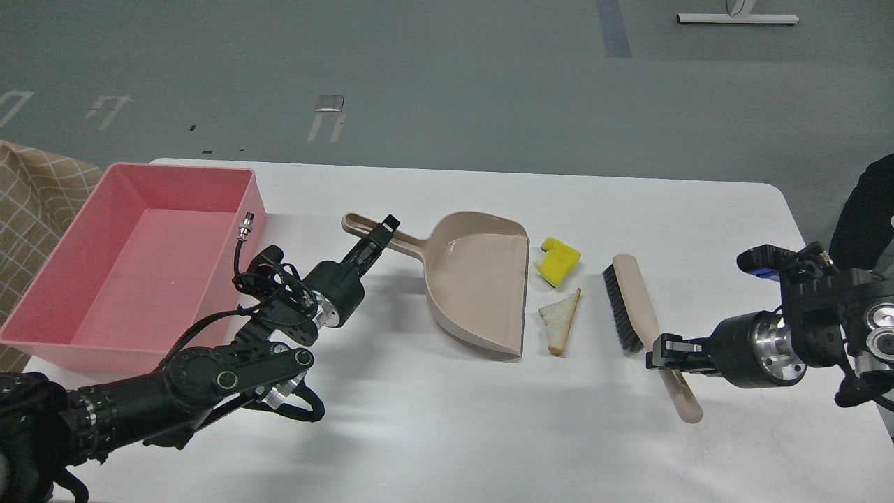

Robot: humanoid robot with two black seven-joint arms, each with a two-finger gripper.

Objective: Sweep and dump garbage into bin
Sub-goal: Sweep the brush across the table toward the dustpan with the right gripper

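Note:
A yellow sponge (558, 261) and a triangular white bread slice (561, 320) lie on the white table just right of the mouth of a beige dustpan (478, 279). My left gripper (380, 234) is shut on the dustpan's handle (377, 235). My right gripper (663, 351) is shut on the handle of a beige brush (637, 307). Its dark bristles face left and stand a little right of the bread. The pink bin (63, 328) stands at the table's left end with nothing in it.
The white table (489, 426) ends at its right edge near my right arm. A checked tan cloth (31, 202) lies beyond the bin at far left. Grey floor lies beyond the table's far edge.

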